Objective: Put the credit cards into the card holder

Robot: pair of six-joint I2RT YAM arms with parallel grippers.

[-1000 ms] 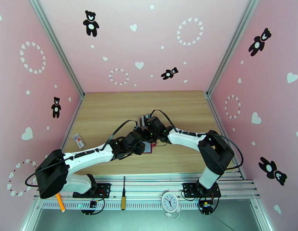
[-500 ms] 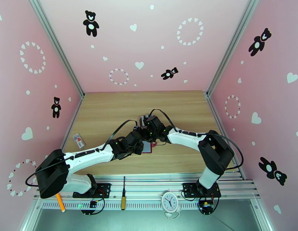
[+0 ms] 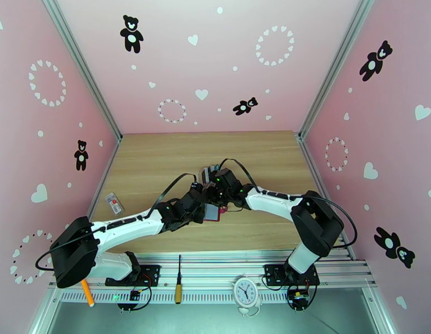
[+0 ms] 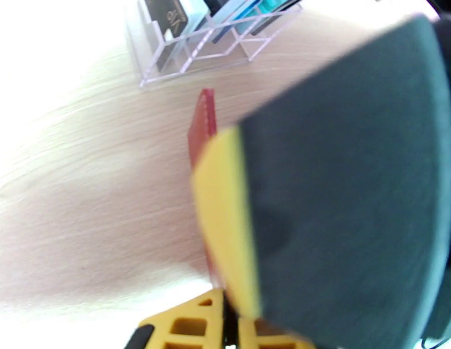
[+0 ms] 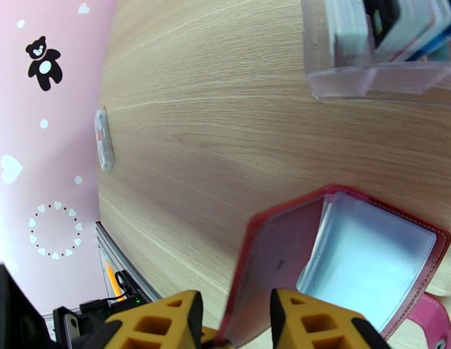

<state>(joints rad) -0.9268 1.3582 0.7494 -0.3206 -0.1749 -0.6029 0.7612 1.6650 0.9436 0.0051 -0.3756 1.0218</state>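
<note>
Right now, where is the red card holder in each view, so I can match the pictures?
Top external: red card holder sits mid-frame, a little below the middle.
Left wrist: seen edge-on as a thin red strip, centre, nearer than the rack.
Right wrist: standing open at lower right, grey pockets showing.
Shared landmark: the clear card rack, just beyond it.

In the overhead view, most of the wallet (image 3: pixel 213 214) is covered. From the left wrist, a blurred dark-and-yellow shape (image 4: pixel 341 187), the right arm's gripper, hides everything right of the wallet; beyond the wallet, the top edge crops the clear rack (image 4: pixel 184 53).
</note>
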